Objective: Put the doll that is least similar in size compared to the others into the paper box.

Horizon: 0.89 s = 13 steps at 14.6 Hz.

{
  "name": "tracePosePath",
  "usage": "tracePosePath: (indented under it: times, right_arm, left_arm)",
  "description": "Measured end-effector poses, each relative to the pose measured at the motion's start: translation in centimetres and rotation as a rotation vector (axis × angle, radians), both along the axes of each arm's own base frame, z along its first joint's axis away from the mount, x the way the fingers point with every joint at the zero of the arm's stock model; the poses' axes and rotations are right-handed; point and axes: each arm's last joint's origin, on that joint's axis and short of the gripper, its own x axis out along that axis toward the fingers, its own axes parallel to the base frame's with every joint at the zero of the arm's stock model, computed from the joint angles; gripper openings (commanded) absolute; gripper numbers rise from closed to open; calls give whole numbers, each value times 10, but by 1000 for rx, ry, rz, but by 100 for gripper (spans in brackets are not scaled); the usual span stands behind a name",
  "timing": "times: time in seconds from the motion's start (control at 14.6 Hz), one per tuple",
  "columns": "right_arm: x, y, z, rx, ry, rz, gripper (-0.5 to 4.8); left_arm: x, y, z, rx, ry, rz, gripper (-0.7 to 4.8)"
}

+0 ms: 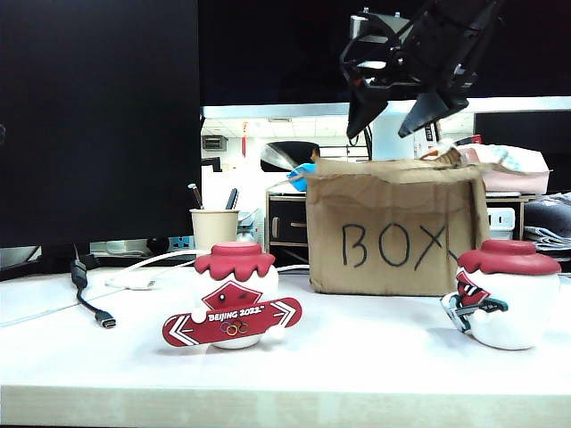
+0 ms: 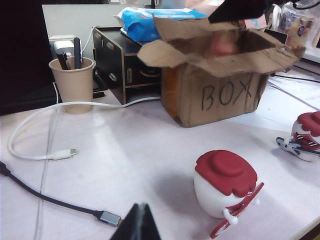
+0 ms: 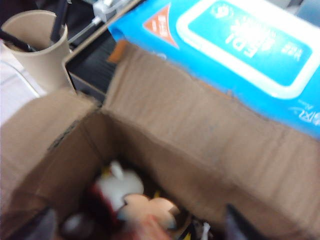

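The doll (image 3: 132, 207) is falling, blurred, into the paper box (image 1: 393, 227), and my right end effector (image 1: 400, 114) hangs just above the box's ragged flaps with its fingers spread apart and nothing between them. My left end effector (image 2: 139, 222) shows only as dark tips low over the tabletop (image 1: 357, 357) near a black USB cable (image 2: 50, 200), and its jaws are shut. Two squat white mascots with dark red caps stand on the tabletop in front of the box, one (image 1: 234, 299) to its left and one (image 1: 504, 294) to its right.
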Motion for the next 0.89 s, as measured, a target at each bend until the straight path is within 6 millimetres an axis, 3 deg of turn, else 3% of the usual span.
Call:
tracePosePath:
  times: [0.07,0.14,0.21,0.41,0.62,0.68,0.75,0.89]
  right_arm:
    - [-1,0,1,1,-3,0,294]
    - [-6,-2,7,4,-9,-1,106]
    - [-16,-7,19,7,-16,-8,5]
    - [-76,-25,59,4,25,25,-8]
    - [-146,-49,59,49,60,59,-8]
    - [-175,-55,61,123,3,71,-9]
    - [-228,-75,61,267,-127,101,-9]
    - [-268,-93,49,414,-238,133,-8]
  left_arm:
    - [0,0,0,0,-1,2,-5]
    - [2,4,0,-1,1,31,-5]
    - [6,12,0,-4,2,98,-5]
    - [13,42,0,-7,4,395,-5]
    - [14,54,0,-3,3,564,-5]
    - [14,53,0,-2,3,572,-5]
    - [14,54,0,-2,3,580,-5]
    - [14,52,0,-1,3,569,-5]
